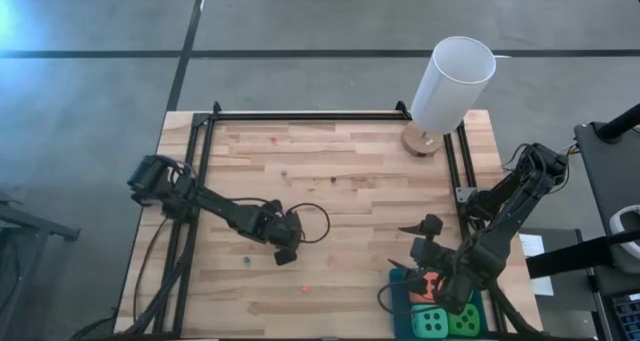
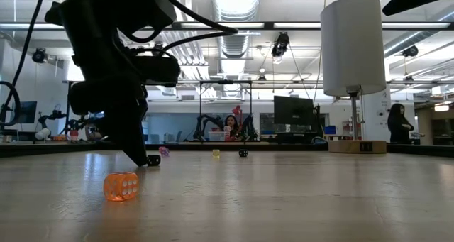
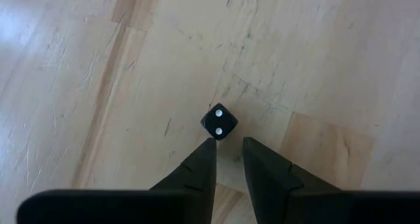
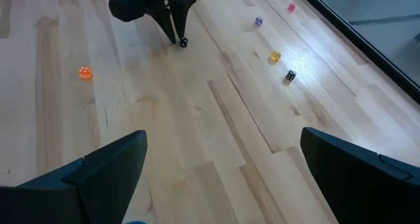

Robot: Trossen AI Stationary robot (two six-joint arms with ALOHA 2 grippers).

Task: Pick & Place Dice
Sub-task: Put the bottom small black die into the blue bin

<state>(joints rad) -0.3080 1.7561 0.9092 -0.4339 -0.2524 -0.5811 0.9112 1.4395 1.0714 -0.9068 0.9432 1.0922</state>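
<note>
Left gripper (image 3: 228, 142) was lowered to the wooden table (image 1: 350, 211) left of its middle, its two dark fingers (image 3: 200, 165) parted by a narrow gap with nothing held between them. A tall white cylinder (image 1: 452, 84) on a round wooden base was stood at the table's far right corner. Right gripper (image 4: 223, 135) was held above the near right corner, its fingers spread wide and empty. Beneath that arm, four large soft cubes were grouped at the table's near right edge: two green cubes (image 1: 431, 324) side by side nearest the edge, an orange-red cube (image 1: 428, 284) just behind them, and another cube (image 1: 400, 279), largely hidden by the arm, beside it. Small dice were scattered over the boards. A black die (image 3: 219, 121), two white pips up, was seen just beyond the left fingertips, close to them but not between them. An orange die (image 2: 120, 186) was lying apart from it, nearer the front edge. A yellow die (image 4: 275, 56), a second black die (image 4: 290, 75), a purple die (image 4: 258, 21) and a pink die (image 4: 291, 8) were strung out toward the far side.
</note>
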